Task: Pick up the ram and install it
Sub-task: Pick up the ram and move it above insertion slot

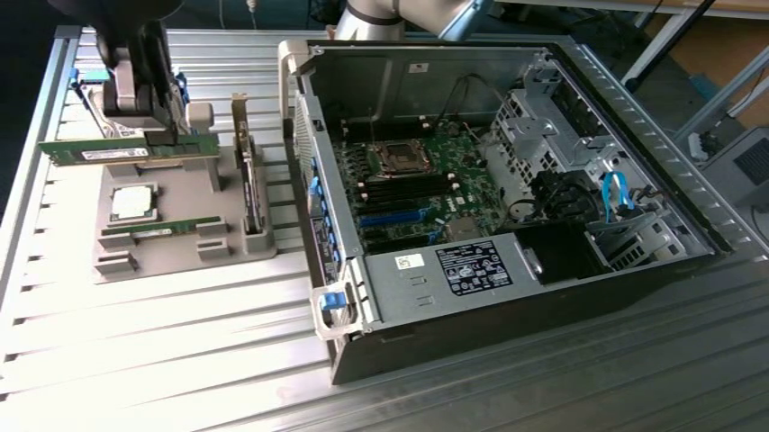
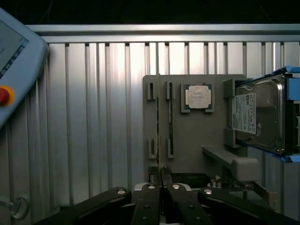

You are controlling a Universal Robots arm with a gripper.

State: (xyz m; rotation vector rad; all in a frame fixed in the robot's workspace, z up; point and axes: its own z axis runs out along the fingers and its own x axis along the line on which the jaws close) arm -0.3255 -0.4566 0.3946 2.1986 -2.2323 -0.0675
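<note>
Pinching the long, thin green circuit-board ram (image 1: 108, 151) with its white label between the nearly closed jaws of the black gripper (image 1: 157, 135). Gripping it by the upper edge, off-centre toward the exterior view's right. Holding the ram on edge and level over the grey plastic holder plate (image 1: 186, 202) on the ribbed aluminium worktop (image 1: 144, 360), apparently clear of the plate's slots.

Showing, in the exterior view, a second green memory stick (image 1: 150, 231) sitting in a holder slot nearer the camera. Showing also a square silver CPU chip (image 1: 132, 203) on the plate and a dark expansion card with a metal bracket (image 1: 248, 184) standing on edge at the holder's side. Taking in as well the open black computer case (image 1: 384, 81) with its green motherboard (image 1: 420, 193), lying just beside the holder on the exterior view's right and well apart from the gripper.

Looking down past the gripper (image 2: 161, 180) in the wrist view and catching the ram (image 2: 159, 122) edge-on, as a thin line running out from the fingertips between two rows of slot brackets. Placing the CPU chip (image 2: 197, 97) just beside those brackets. Adding a silver hard drive with blue rails (image 2: 262, 117) at the holder's edge and a pale grey teach pendant with a red button (image 2: 14, 51).
</note>
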